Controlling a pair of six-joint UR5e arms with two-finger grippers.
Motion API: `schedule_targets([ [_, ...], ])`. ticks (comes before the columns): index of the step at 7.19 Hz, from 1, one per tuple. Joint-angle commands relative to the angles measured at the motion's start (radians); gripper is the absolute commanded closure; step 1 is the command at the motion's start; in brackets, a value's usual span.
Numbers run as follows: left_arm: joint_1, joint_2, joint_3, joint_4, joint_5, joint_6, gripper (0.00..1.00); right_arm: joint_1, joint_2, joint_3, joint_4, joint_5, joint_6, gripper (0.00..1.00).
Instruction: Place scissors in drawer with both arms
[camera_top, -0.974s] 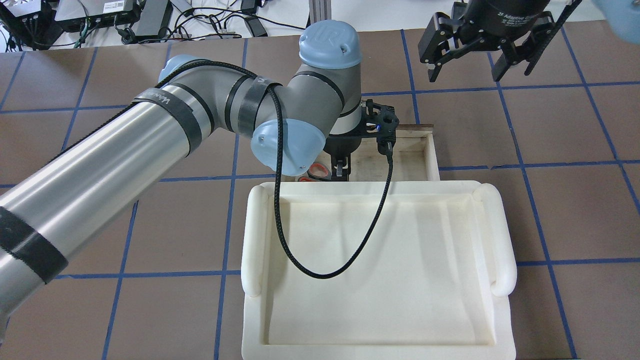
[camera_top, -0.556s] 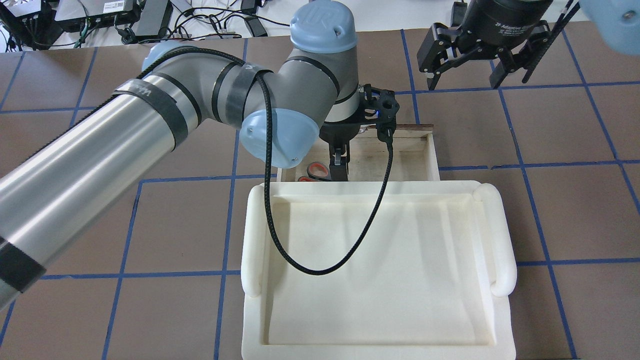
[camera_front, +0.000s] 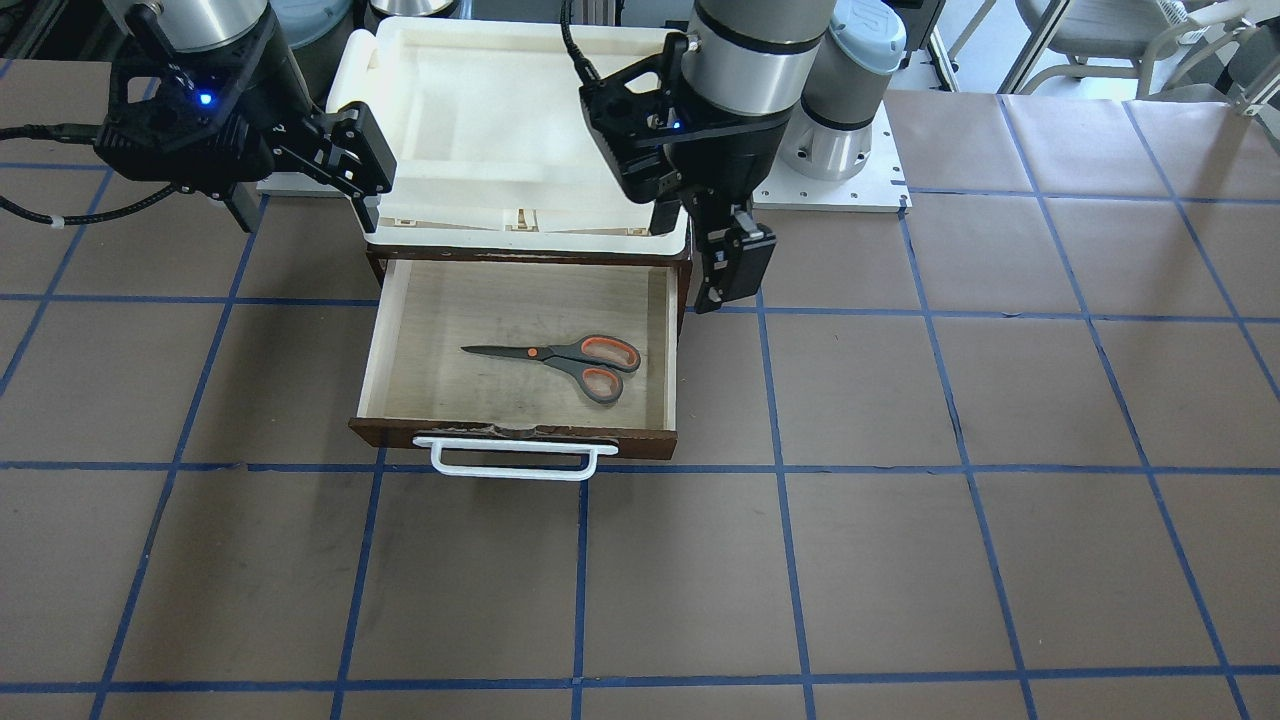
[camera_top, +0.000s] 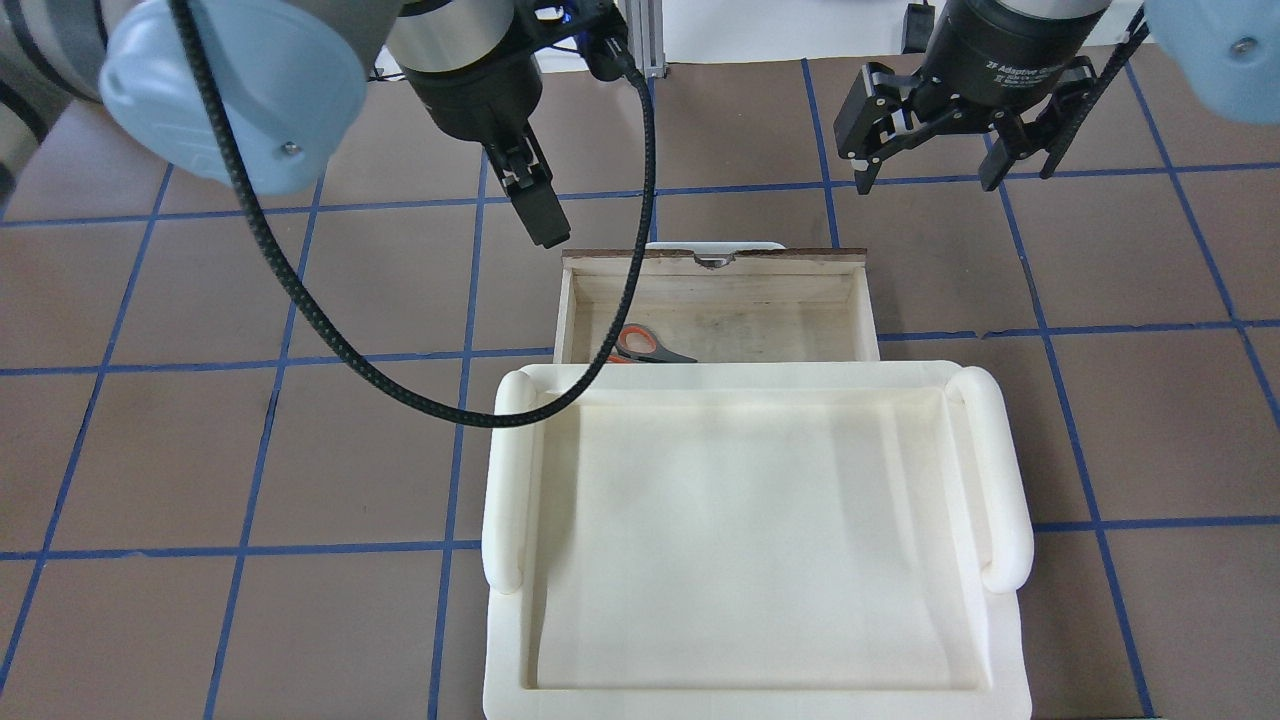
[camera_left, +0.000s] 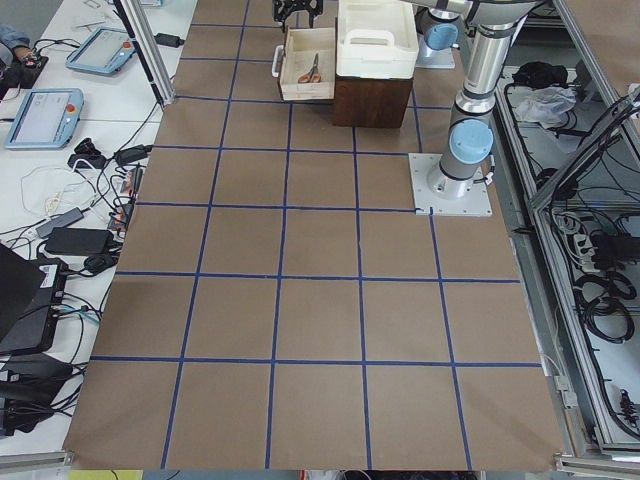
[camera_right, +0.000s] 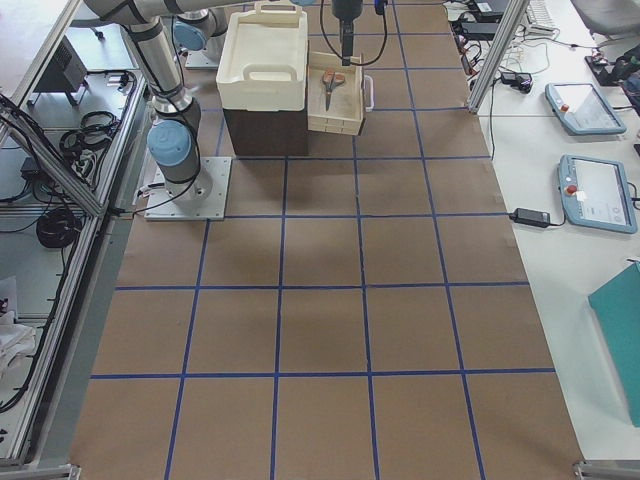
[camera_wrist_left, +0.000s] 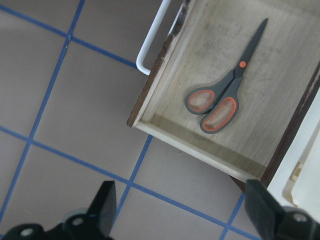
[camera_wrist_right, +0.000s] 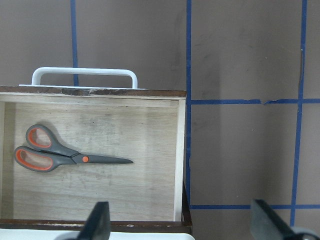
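The scissors (camera_front: 560, 358) lie flat in the open drawer (camera_front: 520, 437), handles toward the robot's left; they also show in the overhead view (camera_top: 645, 345) and both wrist views (camera_wrist_left: 220, 100) (camera_wrist_right: 55, 156). My left gripper (camera_top: 540, 215) hangs open and empty above the table, just outside the drawer's left side (camera_front: 735, 270). Its fingers (camera_wrist_left: 105, 200) stand wide apart in the left wrist view. My right gripper (camera_top: 945, 150) is open and empty, raised at the drawer's right side.
A cream-white plastic tray (camera_top: 750, 690) sits on the cabinet top above the drawer. The left arm's black cable (camera_top: 640, 200) loops down over the tray's corner. The drawer's white bar handle (camera_front: 515, 462) faces away from the robot. Brown paper with blue tape lines covers the table.
My left gripper has risen out of the drawer and swung to the robot's left, leaving the scissors lying inside. The right gripper has hardly moved.
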Motion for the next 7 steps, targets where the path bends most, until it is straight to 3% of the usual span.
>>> schedule_targets([
  [1,0.086,0.059,-0.013,-0.021,0.034,-0.473,0.04,0.000,0.000,0.000,0.001,-0.001,0.003,0.00],
  [3,0.106,0.100,-0.070,-0.013,0.069,-0.753,0.00,0.000,0.000,0.000,-0.007,-0.001,0.003,0.00],
  [5,0.144,0.137,-0.119,0.036,0.156,-0.805,0.00,0.000,-0.001,0.005,-0.010,-0.001,0.005,0.00],
  [7,0.201,0.151,-0.141,0.035,0.117,-0.807,0.00,0.000,-0.001,0.006,-0.010,-0.001,0.003,0.00],
])
